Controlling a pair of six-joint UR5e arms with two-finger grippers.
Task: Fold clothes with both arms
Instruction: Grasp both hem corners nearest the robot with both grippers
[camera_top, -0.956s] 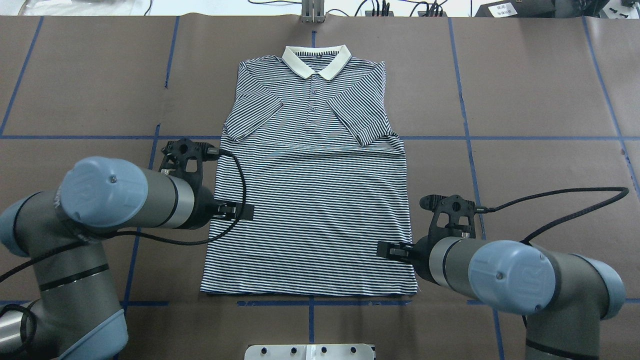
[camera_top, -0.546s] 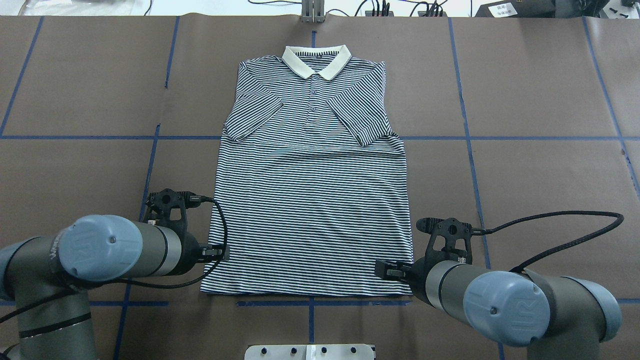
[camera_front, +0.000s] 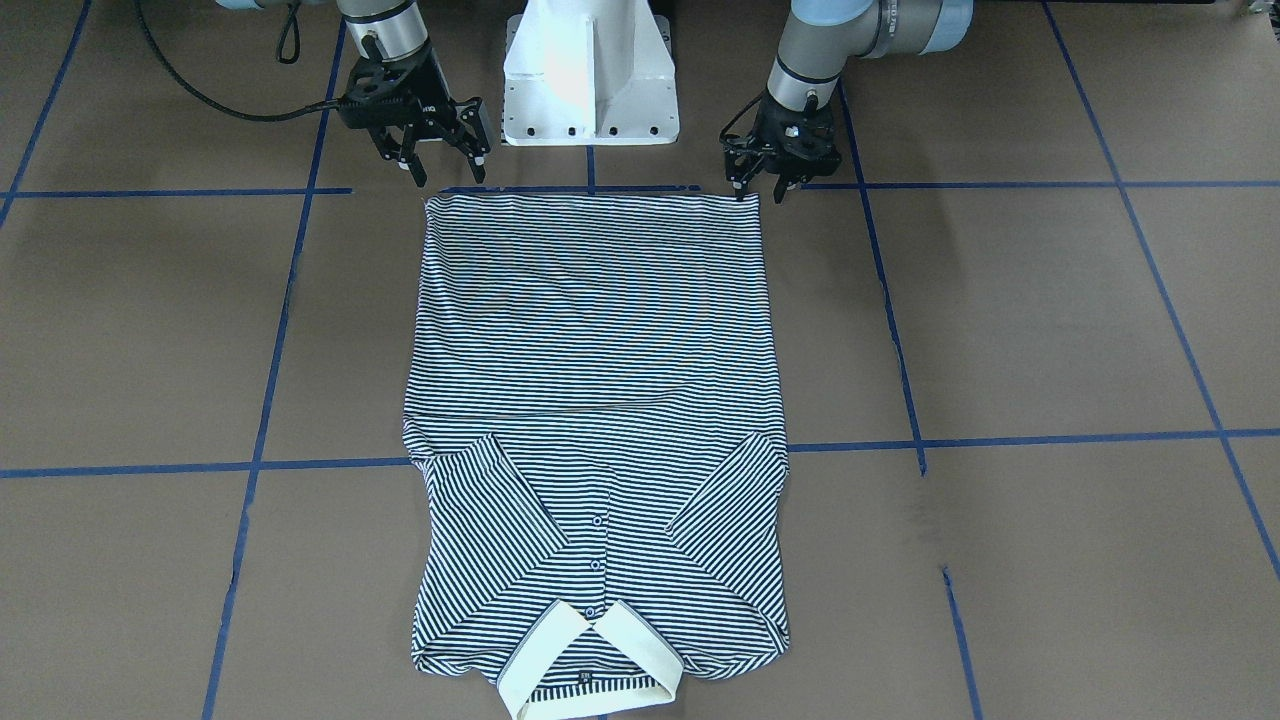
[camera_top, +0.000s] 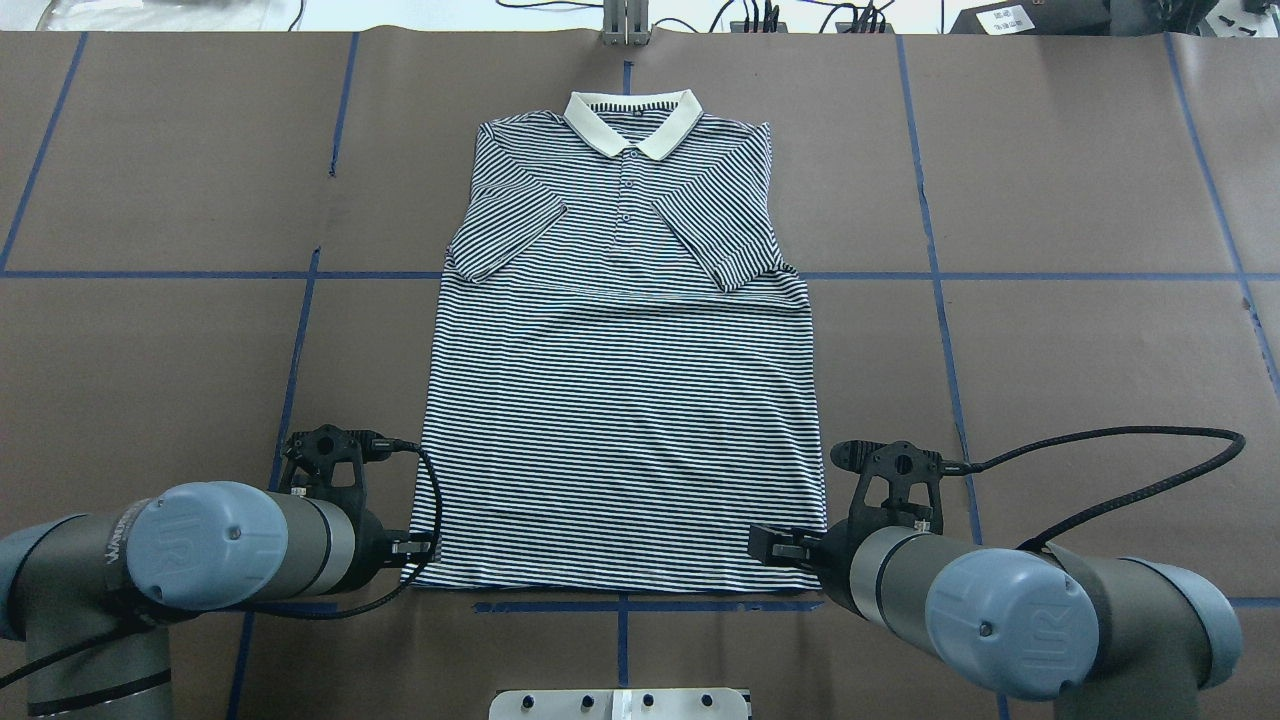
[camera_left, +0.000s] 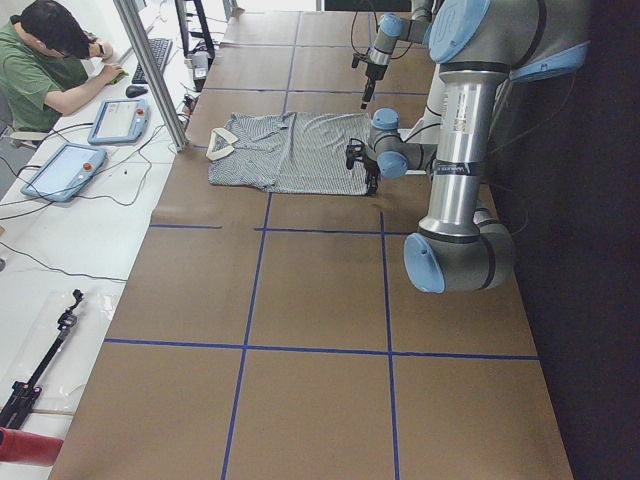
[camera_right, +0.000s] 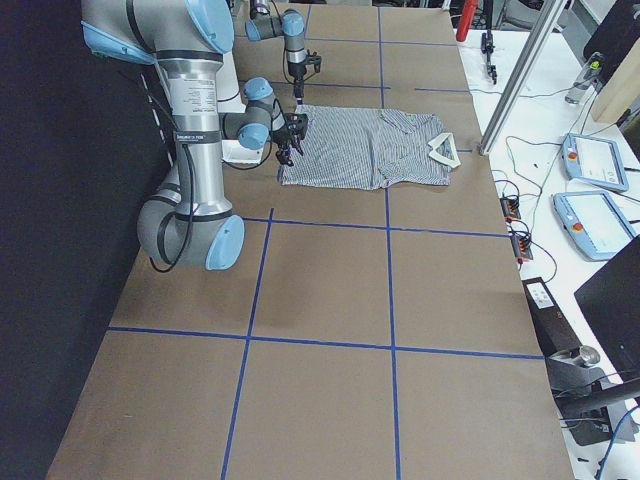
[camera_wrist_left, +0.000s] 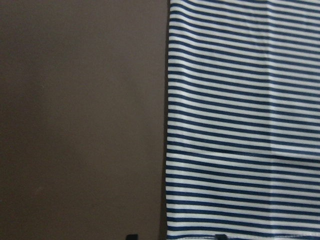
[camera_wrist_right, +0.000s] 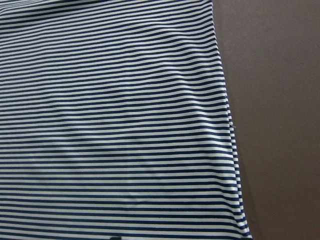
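Evidently the polo shirt (camera_top: 620, 400) lay flat and face up in the middle of the table (camera_top: 1050, 200), its cream collar (camera_top: 630, 120) toward the far edge and its hem (camera_front: 590, 198) along the edge nearest the robot. Both short sleeves (camera_top: 510, 230) were turned inward over the chest, which narrowed the garment to a long rectangle, probably so that it could be doubled over from hem to collar. The left gripper (camera_front: 758, 186) hung just over the hem's corner on the robot's left, its fingers apart and nothing between them. The left wrist view showed two dark fingertips (camera_wrist_left: 131, 237) standing either side of the shirt's side edge, a placing that suited a pinch on that corner. The right gripper (camera_front: 446, 165) hovered close by the opposite hem corner, its jaws spread wider and likewise empty, above the cloth just inside the hem. Matching the two arms at the two corners looked meant to lift the hem evenly. The step in hand seemed to be lowering onto those corners; the fold toward the collar was not yet begun
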